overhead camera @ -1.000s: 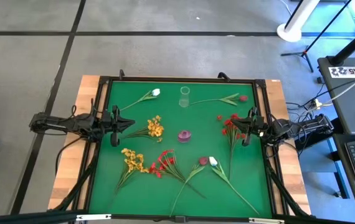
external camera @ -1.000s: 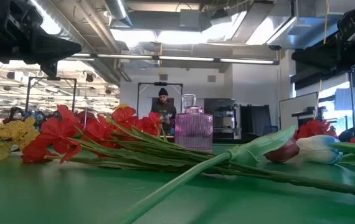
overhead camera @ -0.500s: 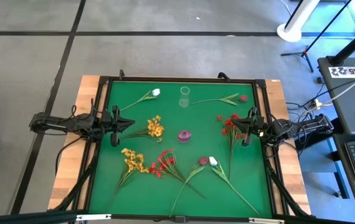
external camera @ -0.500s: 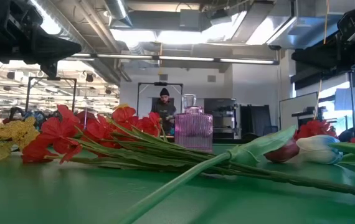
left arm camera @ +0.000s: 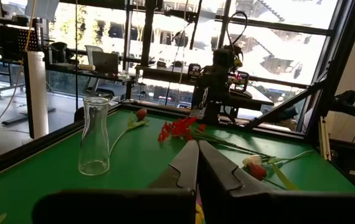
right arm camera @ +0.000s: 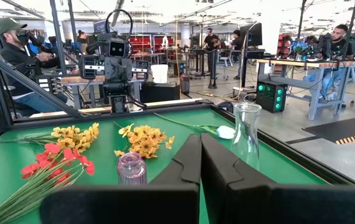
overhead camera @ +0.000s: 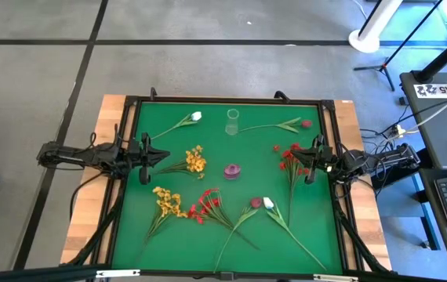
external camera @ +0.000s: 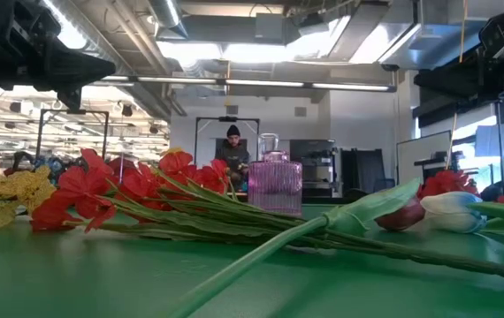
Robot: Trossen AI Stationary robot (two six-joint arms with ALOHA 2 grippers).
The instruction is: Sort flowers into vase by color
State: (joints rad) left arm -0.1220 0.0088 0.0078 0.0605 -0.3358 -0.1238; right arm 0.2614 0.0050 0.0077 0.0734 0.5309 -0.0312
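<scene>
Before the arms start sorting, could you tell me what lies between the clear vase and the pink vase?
Nothing: in the high view, only bare green mat separates the clear vase from the pink vase.

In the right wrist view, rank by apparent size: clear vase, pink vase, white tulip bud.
1. Clear vase, the tallest.
2. Pink vase, squat, clearly shorter.
3. White tulip bud, smallest, though it lies farther from the camera, so part of that is distance.

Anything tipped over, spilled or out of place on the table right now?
Nothing stands out. The clear vase and pink vase stand upright and empty; the flowers lie scattered flat on the green mat. The left gripper and right gripper sit shut at the sides.
</scene>
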